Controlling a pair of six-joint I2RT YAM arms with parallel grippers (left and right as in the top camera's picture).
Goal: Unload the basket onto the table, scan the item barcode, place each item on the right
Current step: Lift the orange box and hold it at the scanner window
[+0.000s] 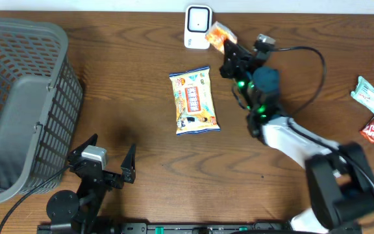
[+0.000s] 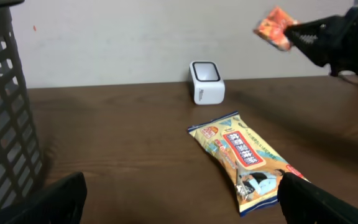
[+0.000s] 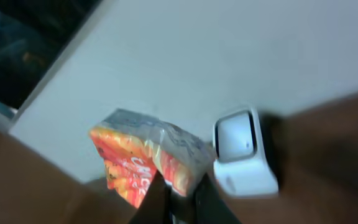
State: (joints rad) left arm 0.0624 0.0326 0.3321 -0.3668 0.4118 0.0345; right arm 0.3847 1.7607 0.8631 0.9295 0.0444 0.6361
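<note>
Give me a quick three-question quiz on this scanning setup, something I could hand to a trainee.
1. True or false: the right end effector is shut on the orange packet.
2. Multiple choice: the yellow bag is A) inside the basket, B) lying flat on the table, C) held by the left end effector.
3. Fill in the blank: the orange packet is held up in the air close to the white ____.

Key: 1 true; 2 B; 3 scanner.
</note>
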